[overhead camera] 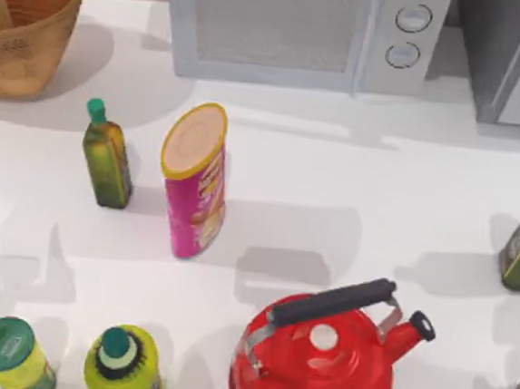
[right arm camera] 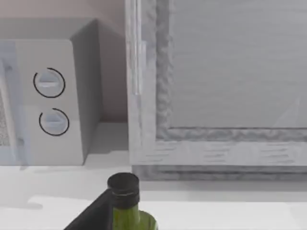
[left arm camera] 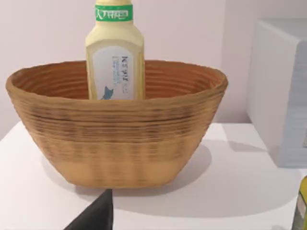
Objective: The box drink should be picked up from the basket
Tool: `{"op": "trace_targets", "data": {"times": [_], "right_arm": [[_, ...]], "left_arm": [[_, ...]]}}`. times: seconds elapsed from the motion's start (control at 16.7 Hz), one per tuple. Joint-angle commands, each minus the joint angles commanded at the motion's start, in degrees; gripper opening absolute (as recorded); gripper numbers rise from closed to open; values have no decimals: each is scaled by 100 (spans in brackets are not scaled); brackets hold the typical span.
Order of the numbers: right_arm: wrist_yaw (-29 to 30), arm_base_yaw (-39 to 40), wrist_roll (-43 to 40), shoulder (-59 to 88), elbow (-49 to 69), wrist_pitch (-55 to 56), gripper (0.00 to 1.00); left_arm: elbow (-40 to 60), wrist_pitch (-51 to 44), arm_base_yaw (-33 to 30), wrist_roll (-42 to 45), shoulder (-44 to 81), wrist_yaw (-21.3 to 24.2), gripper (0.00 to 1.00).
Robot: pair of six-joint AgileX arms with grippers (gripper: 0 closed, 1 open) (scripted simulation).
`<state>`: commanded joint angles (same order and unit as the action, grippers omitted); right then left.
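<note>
A white bench point(overhead camera: 351, 193) carries the wicker basket point(left arm camera: 120, 139) at its far left corner, the box drink point(left arm camera: 115, 52) standing upright inside. The left claw point(left arm camera: 93, 215) faces the basket; whether it is released or clenched, I cannot tell.

The box drink point(left arm camera: 115, 52) bears label print too small to read.

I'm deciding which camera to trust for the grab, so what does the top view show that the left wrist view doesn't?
The top view adds the pink can and the red kettle on the table. The left wrist view adds the box drink with its label and green band, standing upright inside the basket, with the left gripper low before it. Both share the basket, the drink and the white microwave.
</note>
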<state>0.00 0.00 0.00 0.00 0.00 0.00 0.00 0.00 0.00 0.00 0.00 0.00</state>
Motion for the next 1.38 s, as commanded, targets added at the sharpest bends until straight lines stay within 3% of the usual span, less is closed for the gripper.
{"op": "trace_targets", "data": {"times": [0.24,0.54,1.38], "right_arm": [[0,0,0,0,0,0,100],[0,0,0,0,0,0,100],[0,0,0,0,0,0,100]], "left_arm": [[80,95,17,0,172,19,100],[721,848,147,6,1550,173,100],[4027,4741,818,41,8754,972,100]]}}
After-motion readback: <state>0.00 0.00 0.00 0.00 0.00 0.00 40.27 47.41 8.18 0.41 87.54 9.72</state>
